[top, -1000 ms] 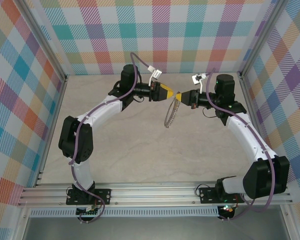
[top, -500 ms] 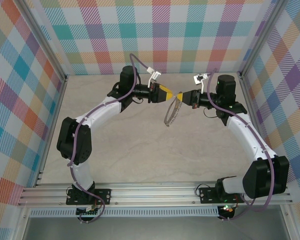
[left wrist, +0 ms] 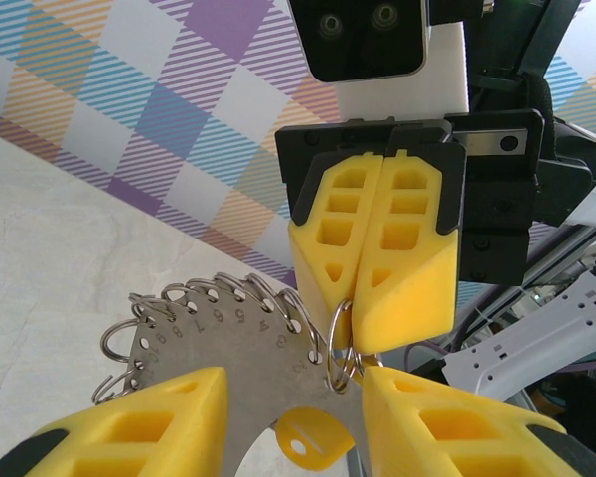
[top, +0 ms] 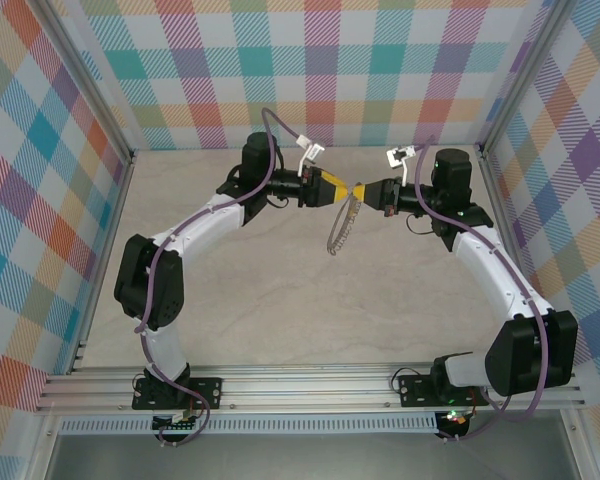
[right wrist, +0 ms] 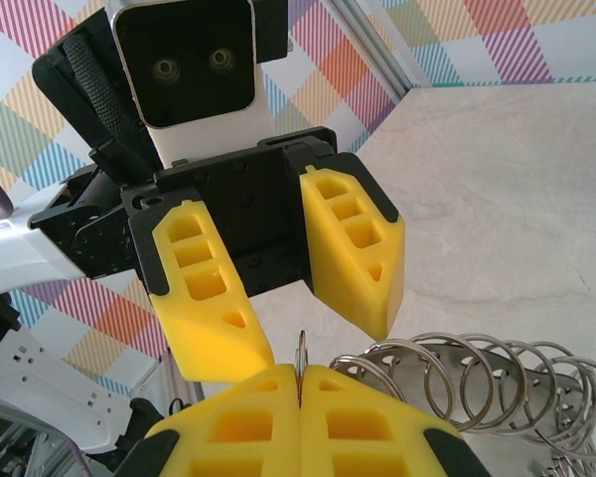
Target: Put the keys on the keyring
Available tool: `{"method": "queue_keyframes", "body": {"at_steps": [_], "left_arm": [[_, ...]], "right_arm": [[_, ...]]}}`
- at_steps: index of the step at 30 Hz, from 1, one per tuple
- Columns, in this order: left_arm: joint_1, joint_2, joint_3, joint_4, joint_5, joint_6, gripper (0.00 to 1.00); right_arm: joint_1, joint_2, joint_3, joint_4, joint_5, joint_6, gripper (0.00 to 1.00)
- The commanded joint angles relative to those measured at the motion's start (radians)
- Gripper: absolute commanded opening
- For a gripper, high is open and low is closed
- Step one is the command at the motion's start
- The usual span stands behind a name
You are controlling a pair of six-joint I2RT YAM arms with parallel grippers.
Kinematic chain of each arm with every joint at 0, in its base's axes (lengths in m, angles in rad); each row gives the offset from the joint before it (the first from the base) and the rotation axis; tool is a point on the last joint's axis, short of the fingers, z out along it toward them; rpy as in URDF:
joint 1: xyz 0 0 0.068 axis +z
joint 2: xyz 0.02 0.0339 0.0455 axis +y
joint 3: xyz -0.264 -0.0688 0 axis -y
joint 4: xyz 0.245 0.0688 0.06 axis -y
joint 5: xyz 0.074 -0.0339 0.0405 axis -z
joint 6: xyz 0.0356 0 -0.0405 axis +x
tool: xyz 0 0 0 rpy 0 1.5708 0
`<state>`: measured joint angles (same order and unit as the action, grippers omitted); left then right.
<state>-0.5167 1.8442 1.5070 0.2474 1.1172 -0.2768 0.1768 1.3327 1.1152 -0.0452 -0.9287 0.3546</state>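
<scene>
Where the two arms reach over the pale table (top: pixel 280 300) and meet in the upper middle of the overhead frame, the grippers stand tip to tip. The left gripper (left wrist: pixel 296 386): yellow jaws partly open, gripping nothing. The right gripper (right wrist: pixel 300 383): jaws pressed together, pinching one thin wire loop. The keyring (top: pixel 340 226) hangs from that pinch, slanting down and left toward frame centre. Left wrist view, lower middle: flat grey plate with stamped numbers, silvery loops along its rim. The key (left wrist: pixel 311 440): yellow head at the bottom edge, between the left fingers, just under the pinched loop; whether threaded, cannot tell.
</scene>
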Motion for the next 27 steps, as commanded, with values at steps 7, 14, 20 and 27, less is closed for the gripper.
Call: {"method": "queue_keyframes", "body": {"at_steps": [7, 14, 20, 27], "left_arm": [[-0.023, -0.031, 0.010, 0.095, 0.011, -0.025, 0.41], [-0.031, -0.026, 0.015, 0.104, 0.029, -0.030, 0.32], [-0.035, -0.029, 0.015, 0.107, 0.038, -0.028, 0.17], [-0.036, -0.031, 0.012, 0.113, 0.034, -0.028, 0.00]], "right_arm": [[-0.005, 0.003, -0.015, 0.058, -0.046, 0.018, 0.00], [-0.004, 0.011, -0.017, 0.071, -0.046, 0.029, 0.00], [-0.003, 0.017, -0.018, 0.072, -0.045, 0.025, 0.00], [-0.004, 0.015, -0.020, 0.060, -0.042, 0.017, 0.00]]}}
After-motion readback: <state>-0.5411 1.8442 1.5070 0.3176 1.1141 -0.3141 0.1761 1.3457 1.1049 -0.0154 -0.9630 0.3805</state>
